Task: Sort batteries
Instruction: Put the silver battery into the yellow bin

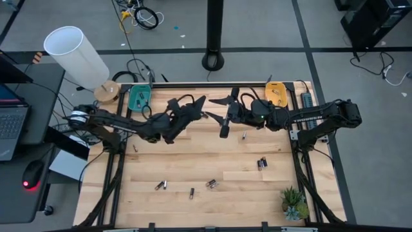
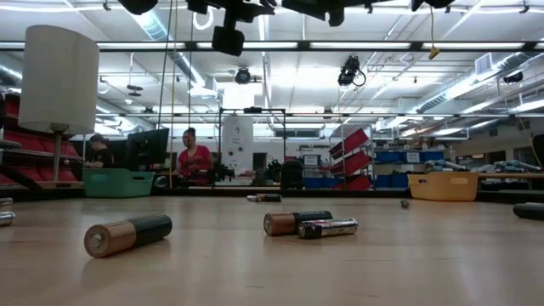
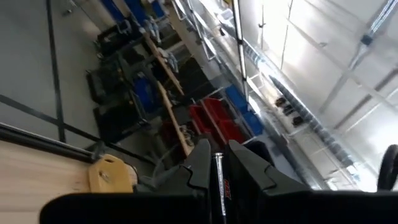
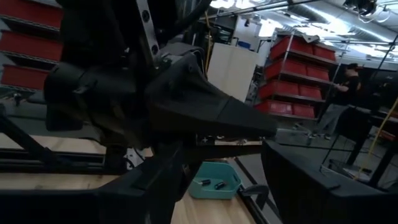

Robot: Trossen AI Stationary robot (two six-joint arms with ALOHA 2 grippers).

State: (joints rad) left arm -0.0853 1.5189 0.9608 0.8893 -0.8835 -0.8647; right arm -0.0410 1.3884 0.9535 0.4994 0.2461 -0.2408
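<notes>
Your left gripper [image 1: 201,108] clamps a battery [image 3: 219,180] above the tabletop's [image 1: 193,154] far edge; right gripper [image 1: 219,106] spreads wide beside it. Teal tray [image 4: 214,180] holds two cells.

Copper-and-black batteries [image 2: 127,235] lie on pale wood table [image 1: 193,161], by teal tray [image 1: 139,98] and orange tray [image 1: 277,94].

I saw both grippers, left [image 1: 207,113] and right [image 1: 219,103], meeting mid-table; batteries [image 1: 211,184] lay scattered nearer the front.
</notes>
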